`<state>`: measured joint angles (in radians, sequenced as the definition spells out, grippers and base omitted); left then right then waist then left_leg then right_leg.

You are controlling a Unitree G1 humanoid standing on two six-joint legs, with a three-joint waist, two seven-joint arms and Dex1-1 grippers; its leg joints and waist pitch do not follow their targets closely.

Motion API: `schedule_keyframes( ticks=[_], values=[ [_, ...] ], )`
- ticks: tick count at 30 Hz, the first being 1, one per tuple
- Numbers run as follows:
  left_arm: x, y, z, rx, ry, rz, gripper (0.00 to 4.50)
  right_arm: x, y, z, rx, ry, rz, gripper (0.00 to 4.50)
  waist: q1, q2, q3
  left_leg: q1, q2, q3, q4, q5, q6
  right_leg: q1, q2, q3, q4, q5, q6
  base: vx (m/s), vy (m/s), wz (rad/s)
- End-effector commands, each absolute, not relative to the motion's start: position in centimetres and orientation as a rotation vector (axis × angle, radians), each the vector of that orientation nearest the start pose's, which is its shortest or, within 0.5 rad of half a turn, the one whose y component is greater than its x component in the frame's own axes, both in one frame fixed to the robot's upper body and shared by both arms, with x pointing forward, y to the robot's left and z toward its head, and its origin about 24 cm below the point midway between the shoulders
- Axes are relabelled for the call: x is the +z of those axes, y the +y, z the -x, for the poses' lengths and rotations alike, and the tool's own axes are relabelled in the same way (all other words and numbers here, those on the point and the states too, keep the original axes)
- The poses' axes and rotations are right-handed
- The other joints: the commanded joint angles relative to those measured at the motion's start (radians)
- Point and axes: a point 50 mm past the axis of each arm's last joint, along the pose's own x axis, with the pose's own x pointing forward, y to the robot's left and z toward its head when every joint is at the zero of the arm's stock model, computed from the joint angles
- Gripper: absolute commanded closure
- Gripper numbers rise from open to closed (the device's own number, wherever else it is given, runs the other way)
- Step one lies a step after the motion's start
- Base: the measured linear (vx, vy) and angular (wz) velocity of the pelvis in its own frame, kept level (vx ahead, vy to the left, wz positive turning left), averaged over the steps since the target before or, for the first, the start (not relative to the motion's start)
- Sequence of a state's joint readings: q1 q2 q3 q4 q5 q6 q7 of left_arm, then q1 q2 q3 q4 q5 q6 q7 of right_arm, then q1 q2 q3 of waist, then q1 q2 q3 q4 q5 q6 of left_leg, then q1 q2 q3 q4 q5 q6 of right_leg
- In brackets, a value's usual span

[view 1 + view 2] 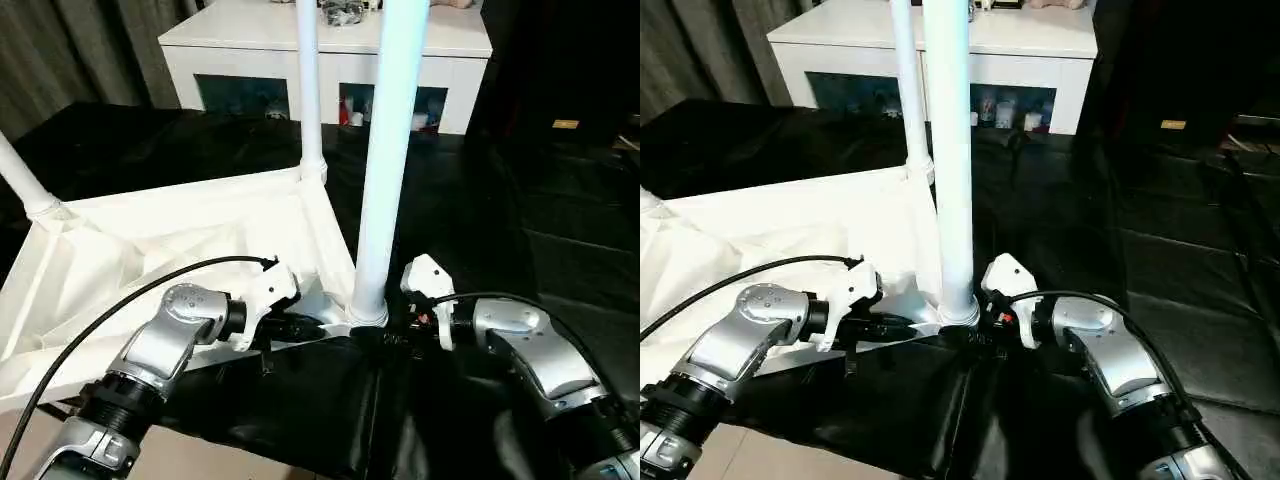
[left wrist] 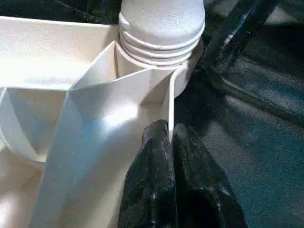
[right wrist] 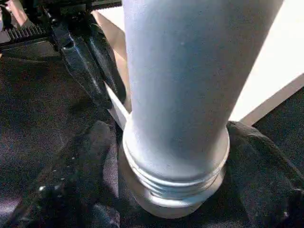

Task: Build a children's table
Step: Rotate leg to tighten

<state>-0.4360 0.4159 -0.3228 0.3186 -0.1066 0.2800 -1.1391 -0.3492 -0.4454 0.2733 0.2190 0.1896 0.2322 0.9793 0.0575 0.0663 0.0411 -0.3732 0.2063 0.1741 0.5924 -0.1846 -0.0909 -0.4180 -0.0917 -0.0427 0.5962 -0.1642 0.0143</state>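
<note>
The children's table lies upside down on black cloth, its ribbed white top (image 1: 150, 250) facing up. Three white legs stand on it: a near one (image 1: 385, 150), a far one (image 1: 308, 80) and one at the left edge (image 1: 20, 175). My left gripper (image 2: 169, 137) is shut on the thin rim wall just beside the near leg's corner socket (image 2: 161, 52). My right gripper (image 3: 171, 142) is closed around the near leg's base, one black finger (image 3: 71, 180) on each side. Thread rings (image 3: 175, 183) show above the socket.
A white cabinet (image 1: 330, 60) with dark glass doors stands behind the table. Black cloth (image 1: 500, 200) covers the surface to the right and front. The left gripper (image 3: 90, 66) also appears in the right wrist view, close beside the leg.
</note>
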Motion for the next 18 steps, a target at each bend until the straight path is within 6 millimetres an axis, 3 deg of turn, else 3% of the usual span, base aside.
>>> schedule_keyframes(
  ticks=[1, 9, 13, 16, 18],
  values=[
    [5.4, 12.5, -28.7, -1.344, 0.424, -0.261, 4.50, 5.4, -14.0, -28.4, 1.173, 0.340, 0.232, 1.14, 0.003, -0.020, -0.066, 0.004, 0.008, 0.007, -0.062, -0.162, 0.088, 0.061, -0.028, 0.022, -0.052, -0.139, -0.256, 0.000, 0.000, 0.00],
    [5.2, 12.7, -28.7, -1.330, 0.440, -0.262, 4.50, 5.3, -14.5, -28.7, 1.123, 0.347, 0.183, 1.70, 0.003, -0.019, -0.068, 0.003, 0.007, 0.006, -0.060, -0.150, 0.092, 0.062, -0.027, 0.021, -0.050, -0.126, -0.259, 0.000, 0.000, 0.00],
    [4.4, 12.9, -29.9, -1.165, 0.473, -0.300, 4.50, 4.8, -14.5, -29.9, 0.951, 0.338, 0.173, 1.80, -0.002, -0.020, -0.066, 0.003, 0.004, 0.006, -0.062, -0.171, 0.068, 0.060, -0.028, 0.021, -0.055, -0.170, -0.250, 0.000, 0.000, 0.00],
    [3.4, 12.5, -31.7, -0.948, 0.492, -0.307, 4.50, 3.9, -13.7, -31.4, 0.649, 0.353, 0.091, 1.81, -0.011, -0.022, -0.062, 0.003, 0.000, 0.007, -0.063, -0.194, 0.046, 0.056, -0.025, 0.023, -0.060, -0.224, -0.228, 0.000, 0.000, 0.00],
    [3.3, 12.2, -32.0, -0.908, 0.492, -0.298, 4.50, 3.6, -13.6, -31.7, 0.569, 0.365, 0.068, 1.81, -0.012, -0.025, -0.063, 0.005, -0.003, 0.004, -0.067, -0.208, 0.021, 0.059, -0.028, 0.021, -0.065, -0.275, -0.207, 0.000, 0.000, 0.00]
  ],
)
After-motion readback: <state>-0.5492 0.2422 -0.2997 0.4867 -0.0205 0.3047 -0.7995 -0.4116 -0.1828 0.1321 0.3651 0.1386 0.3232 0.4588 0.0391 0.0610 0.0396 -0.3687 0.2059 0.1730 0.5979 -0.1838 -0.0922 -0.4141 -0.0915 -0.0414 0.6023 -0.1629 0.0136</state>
